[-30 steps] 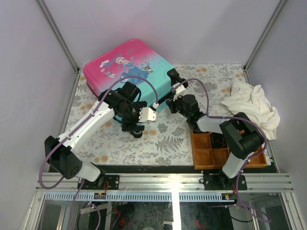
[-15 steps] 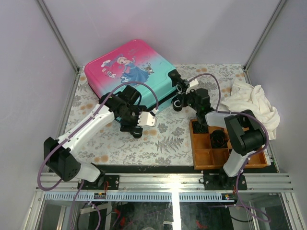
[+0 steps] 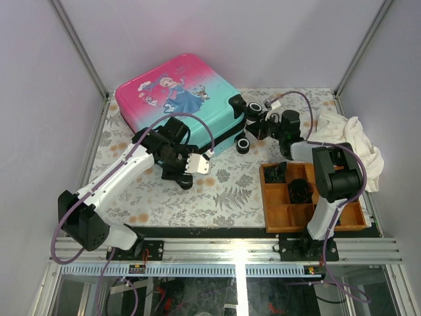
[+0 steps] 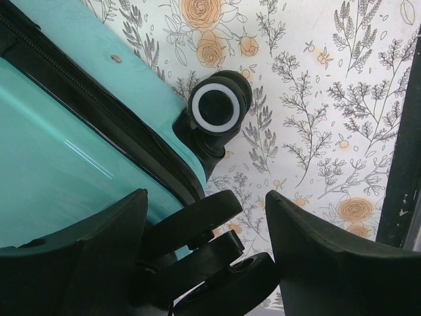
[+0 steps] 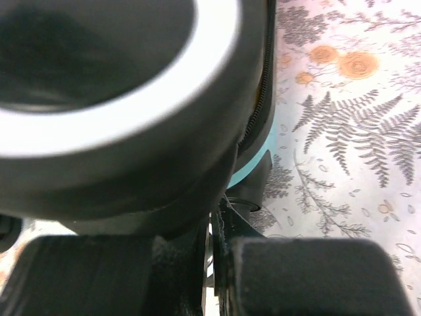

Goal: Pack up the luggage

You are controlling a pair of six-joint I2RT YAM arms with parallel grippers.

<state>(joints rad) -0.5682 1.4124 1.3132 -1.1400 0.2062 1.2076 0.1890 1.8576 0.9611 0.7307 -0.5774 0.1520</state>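
The luggage point(image 3: 177, 99), a pink-to-teal hard-shell case with a princess print, lies closed and flat at the back left. My left gripper point(image 3: 197, 163) is at its near corner. In the left wrist view it point(image 4: 207, 201) stands open astride a black caster point(image 4: 210, 253), the left finger against it and the right finger apart. A second wheel point(image 4: 216, 110) with a white ring sits beyond. My right gripper point(image 3: 260, 124) is at the case's right corner between two wheels. Its fingers point(image 5: 214, 263) are shut on a thin black zipper pull point(image 5: 220, 230) at the zip line.
A brown wooden compartment tray point(image 3: 273, 214) with black items in its cells stands at the front right. A crumpled white cloth point(image 3: 348, 148) lies at the right edge. Purple walls and metal posts close in the floral table point(image 3: 223, 191).
My right gripper has travelled right and back along the luggage's edge to its right corner, staying shut. The left jaws have narrowed a little around the caster.
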